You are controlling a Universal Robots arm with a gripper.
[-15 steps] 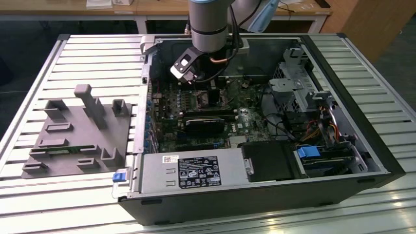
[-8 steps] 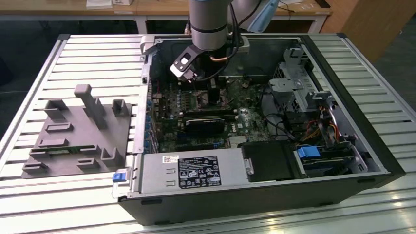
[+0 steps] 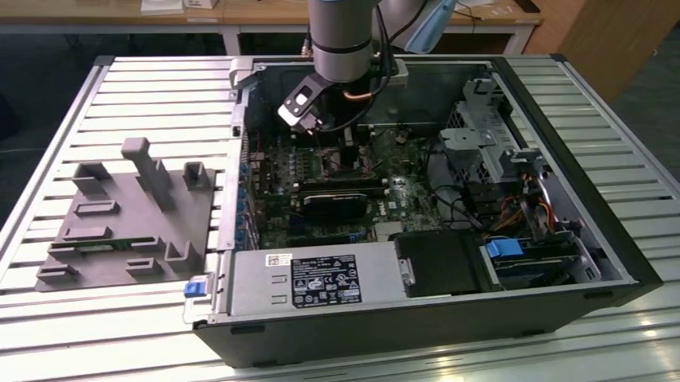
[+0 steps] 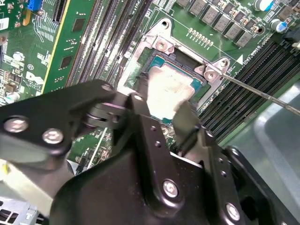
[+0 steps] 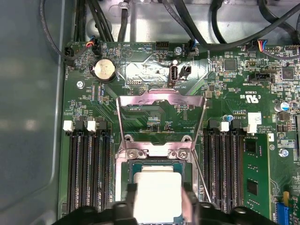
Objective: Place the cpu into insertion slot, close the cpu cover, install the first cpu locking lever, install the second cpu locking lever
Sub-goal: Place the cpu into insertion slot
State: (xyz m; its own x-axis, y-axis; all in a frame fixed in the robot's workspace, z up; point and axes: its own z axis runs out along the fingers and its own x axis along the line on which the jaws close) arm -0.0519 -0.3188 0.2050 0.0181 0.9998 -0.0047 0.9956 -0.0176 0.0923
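The cpu (image 5: 157, 185), a pale silvery square chip, lies in or just over the insertion slot (image 4: 183, 57) on the green motherboard (image 3: 318, 227). My gripper (image 5: 158, 196) straddles it, one black finger (image 4: 140, 105) on each side, closing on the chip's edges. In the second wrist view the cpu (image 4: 171, 86) shows between the fingers, its near part hidden by them. The cpu cover (image 5: 140, 97), a thin silvery frame, stands swung open beyond the socket. A thin wire locking lever (image 4: 262, 93) sticks out free beside the socket. In the exterior view the gripper (image 3: 345, 155) reaches down into the case.
Open computer case (image 3: 627, 263) lies on a slatted table. Memory slots (image 5: 86, 168) flank the socket on both sides. A black fan card (image 3: 340, 205) and the power supply (image 3: 318, 274) sit nearer the front. A grey parts fixture (image 3: 127, 215) rests at the exterior view's left.
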